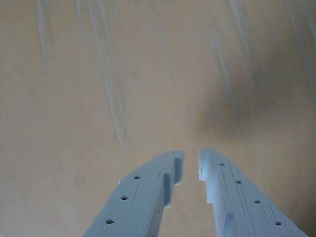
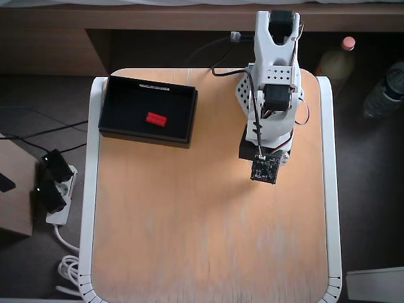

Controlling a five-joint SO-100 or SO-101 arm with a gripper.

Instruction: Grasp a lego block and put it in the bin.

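Note:
The red lego block lies inside the black bin, near the middle of its floor, at the table's back left in the overhead view. The white arm is folded at the back right of the table, well right of the bin. My gripper shows in the wrist view as two pale blue fingers with only a narrow gap between the tips and nothing between them, above bare wood. The block and the bin are out of the wrist view. In the overhead view the gripper is hidden under the wrist.
The wooden tabletop has a white rim. Off the table, a power strip with plugs and cables lies on the floor at left, and two bottles stand at right.

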